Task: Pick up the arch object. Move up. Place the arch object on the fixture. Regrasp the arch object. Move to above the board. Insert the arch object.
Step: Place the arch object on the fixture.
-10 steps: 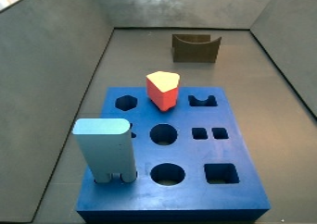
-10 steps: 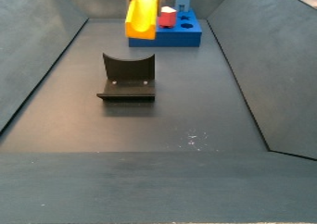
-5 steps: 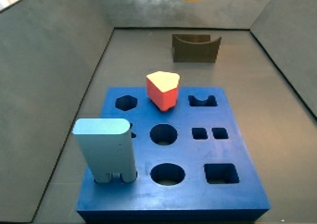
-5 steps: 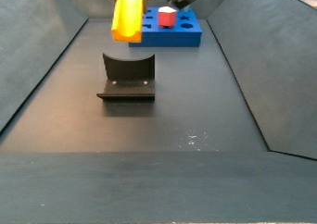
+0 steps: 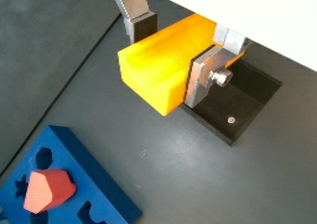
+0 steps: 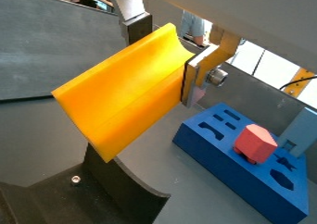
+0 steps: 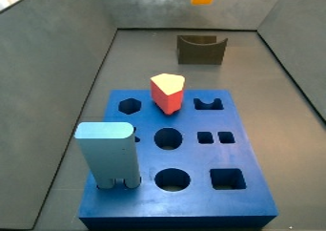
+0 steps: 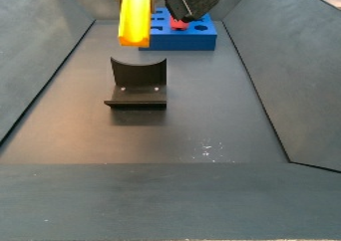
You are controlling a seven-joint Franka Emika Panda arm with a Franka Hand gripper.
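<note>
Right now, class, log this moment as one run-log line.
gripper: shut on arch | above fixture | fixture: empty | board: arch slot open

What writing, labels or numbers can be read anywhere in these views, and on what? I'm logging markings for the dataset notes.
None: no legible text in any view.
The arch object, held in the gripper above the fixture: plain yellow faces.
The fixture: bare dark surfaces.
The board: only shaped holes, no print.
The red peg and the light-blue block: unmarked.
</note>
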